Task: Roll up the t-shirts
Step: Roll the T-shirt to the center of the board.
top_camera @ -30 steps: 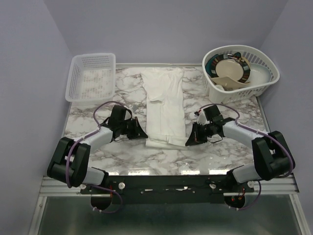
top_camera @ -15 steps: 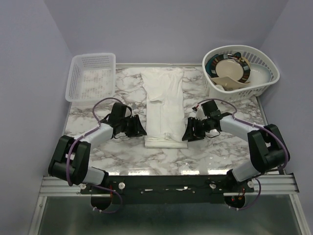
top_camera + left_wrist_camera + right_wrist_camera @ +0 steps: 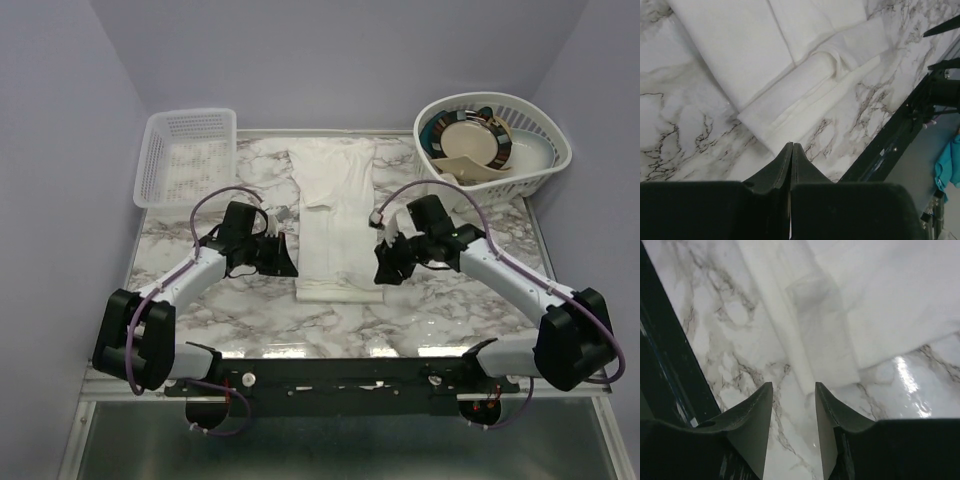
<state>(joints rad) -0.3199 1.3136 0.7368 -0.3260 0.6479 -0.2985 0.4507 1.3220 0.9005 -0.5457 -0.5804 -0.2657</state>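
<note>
Upper left of the top view, a white plastic lattice basket, rectangular, sits on the glossy grey-veined marble table. Moving right, the left gripper is just beside the shirt's left edge; its wrist camera shows the black wedge fingers pressed tip to tip with nothing between them. Dead centre lies the t-shirt, soft white cloth folded into a long narrow strip running up the frame, its lower end doubled into a flat, slightly puffy band. Right of that band hovers the right gripper, its matte black fingers standing apart over bare marble at the cloth's corner, holding nothing. Upper right, a rounded white slatted basket holds plates.
</note>
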